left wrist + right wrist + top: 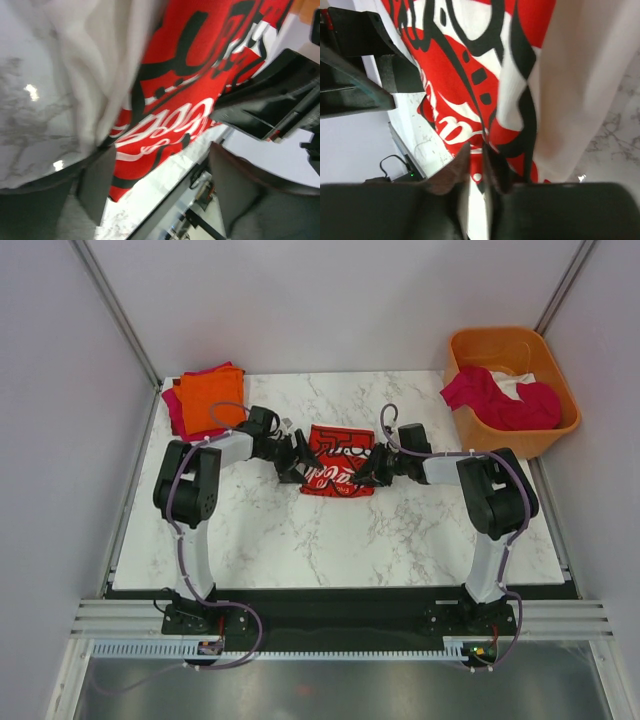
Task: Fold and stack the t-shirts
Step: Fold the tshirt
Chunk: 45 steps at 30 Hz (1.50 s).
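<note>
A white t-shirt with a red logo panel (337, 460) lies folded at the middle of the marble table (330, 540). My left gripper (298, 456) is at its left edge. In the left wrist view the left gripper (160, 185) stands open, one finger (95, 185) against the shirt (185, 90) edge. My right gripper (372, 466) is at the shirt's right edge. Seen from the right wrist, that gripper (484, 155) is shut on a pinch of the red cloth (455, 90). Folded orange and magenta t-shirts (205, 398) are stacked at the back left.
An orange plastic tub (515, 440) stands at the back right, off the table's corner, holding a magenta shirt (490, 400) and some white cloth (520, 380). Grey walls close in the back and both sides.
</note>
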{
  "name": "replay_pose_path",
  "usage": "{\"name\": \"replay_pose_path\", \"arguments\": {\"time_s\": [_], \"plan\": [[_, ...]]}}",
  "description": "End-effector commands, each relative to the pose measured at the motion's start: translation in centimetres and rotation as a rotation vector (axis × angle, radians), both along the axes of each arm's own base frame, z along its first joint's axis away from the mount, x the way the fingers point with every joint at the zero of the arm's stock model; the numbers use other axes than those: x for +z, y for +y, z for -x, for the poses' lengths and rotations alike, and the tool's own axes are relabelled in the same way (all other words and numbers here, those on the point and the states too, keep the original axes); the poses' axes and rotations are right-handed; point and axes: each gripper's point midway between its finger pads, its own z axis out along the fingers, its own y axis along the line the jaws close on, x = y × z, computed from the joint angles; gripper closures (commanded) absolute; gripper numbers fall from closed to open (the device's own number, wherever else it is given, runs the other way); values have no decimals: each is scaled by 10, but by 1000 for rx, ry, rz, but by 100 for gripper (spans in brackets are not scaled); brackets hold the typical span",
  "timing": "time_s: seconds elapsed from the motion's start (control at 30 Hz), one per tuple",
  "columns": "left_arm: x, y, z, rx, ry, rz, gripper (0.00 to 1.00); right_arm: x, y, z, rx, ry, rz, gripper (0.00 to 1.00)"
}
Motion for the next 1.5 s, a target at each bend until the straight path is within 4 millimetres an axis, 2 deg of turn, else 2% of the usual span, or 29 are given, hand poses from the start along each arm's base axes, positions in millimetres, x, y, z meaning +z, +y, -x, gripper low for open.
{"name": "replay_pose_path", "arguments": {"time_s": [0.0, 0.03, 0.07, 0.1, 0.13, 0.17, 0.2, 0.23, 0.3, 0.37, 0.4, 0.43, 0.47, 0.5, 0.53, 0.57, 0.6, 0.63, 0.67, 0.73, 0.87, 0.93, 1.1, 1.2, 1.27, 1.3, 1.37, 1.43, 1.47], "plan": [[-20, 32, -15, 93, -85, -178, 24, -23, -6, 7, 13, 31, 19, 70], [-10, 33, -16, 102, -112, -184, 24, -6, 0, -2, 21, -21, -20, 63], [10, 36, -21, 122, -168, -195, 24, 6, 3, -7, 24, -48, -36, 44], [24, 38, -24, 129, -207, -201, 23, 19, 6, -12, 31, -85, -43, 37], [36, 39, -27, 135, -242, -208, 23, 47, 9, -25, 35, -153, -56, 32], [49, 42, -30, 143, -270, -218, 22, 63, 11, -31, 39, -191, -60, 24], [80, 40, -39, 155, -344, -194, 22, 79, 12, -37, 50, -235, -60, 22], [94, 39, -42, 159, -376, -183, 22, 107, 15, -47, 52, -290, -67, 21], [126, 36, -49, 168, -448, -158, 22, 140, 15, -53, 57, -352, -67, 21], [137, 33, -55, 169, -476, -148, 22, 151, 14, -51, 55, -366, -73, 21], [139, 37, -59, 145, -512, -192, 18, 154, 13, -48, 53, -365, -77, 21], [132, 28, -59, 100, -491, -153, 14, 151, 12, -40, 55, -350, -82, 22], [132, 21, -59, 69, -485, -114, 14, 146, 11, -35, 58, -335, -81, 24], [134, 15, -66, 58, -494, -87, 15, 133, 8, -26, 55, -298, -73, 27], [131, 10, -69, 46, -493, -65, 15, 130, 6, -21, 57, -292, -69, 31], [119, 0, -72, 12, -466, -25, 16, 123, 5, -15, 66, -280, -65, 44], [116, -9, -75, 2, -463, -2, 16, 111, 2, -4, 74, -259, -52, 68], [112, -11, -79, -2, -458, 8, 16, 105, 0, 0, 72, -245, -47, 69], [100, -19, -82, -18, -437, 21, 16, 98, -3, 5, 78, -240, -33, 86], [93, -29, -87, -25, -431, 37, 16, 74, -9, 15, 70, -189, -5, 100], [80, -45, -96, -47, -410, 86, 16, 41, -11, 27, 70, -127, 1, 100], [76, -47, -100, -43, -406, 83, 16, 23, -12, 30, 71, -93, 7, 100], [43, -28, -112, 24, -397, -47, 17, -5, -15, 37, 73, -14, 24, 100], [37, -14, -115, 47, -385, -86, 17, -10, -16, 48, 78, 19, 13, 100], [52, -3, -118, 71, -434, -130, 13, -5, -17, 48, 82, 2, 17, 100], [59, 0, -117, 71, -449, -145, 11, 4, -18, 45, 80, -16, 32, 100], [99, 8, -125, 84, -550, -183, 4, 15, -21, 38, 90, -69, 65, 100], [121, 24, -129, 117, -576, -267, 0, 36, -24, 33, 91, -97, 90, 100], [123, 32, -128, 121, -568, -301, 0, 44, -24, 32, 93, -111, 91, 99]]}}
